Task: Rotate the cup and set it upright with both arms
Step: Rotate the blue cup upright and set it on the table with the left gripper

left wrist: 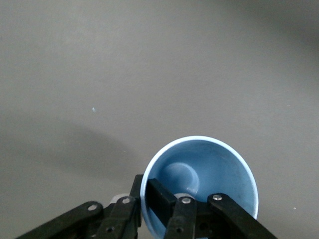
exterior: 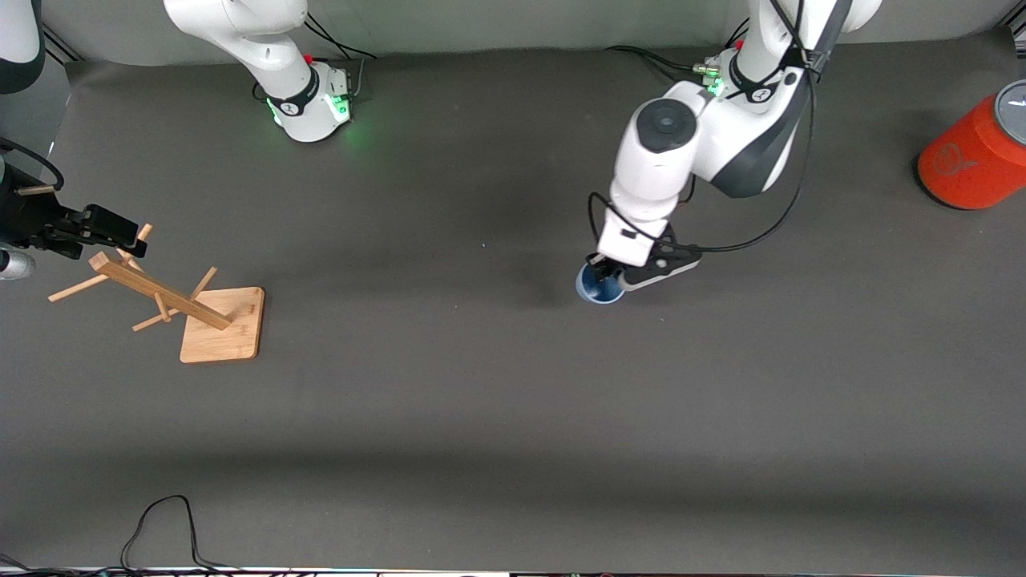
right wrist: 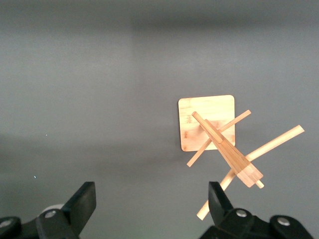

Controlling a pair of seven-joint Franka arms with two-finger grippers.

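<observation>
Pale blue cup (exterior: 597,286): a smooth, matte, handleless tumbler, slightly tapered, with a thin lighter rim and a darker blue interior ending in a rounded floor. It is held above the dark grey worktop (exterior: 497,417) near mid-table, toward the left arm's end, nearer the front camera than the left arm's base. Its mouth faces upward and its long axis is roughly vertical; part of the circular rim and inner floor show in the left wrist view (left wrist: 199,186).

Left claw (exterior: 603,271): directly over the cup, clenched on its rim wall, with one finger (left wrist: 162,199) inside the mouth and the other against the outer wall.

Right claw (right wrist: 152,201): released, fingers spread wide, hanging over the wooden peg rack (exterior: 172,300) at the right arm's end of the worktop. The rack has a square base plate, a central post and several slanting pegs (right wrist: 219,142).

Orange-red cylinder (exterior: 974,156) with a grey lid: lies at the left arm's end, well apart from the cup.
</observation>
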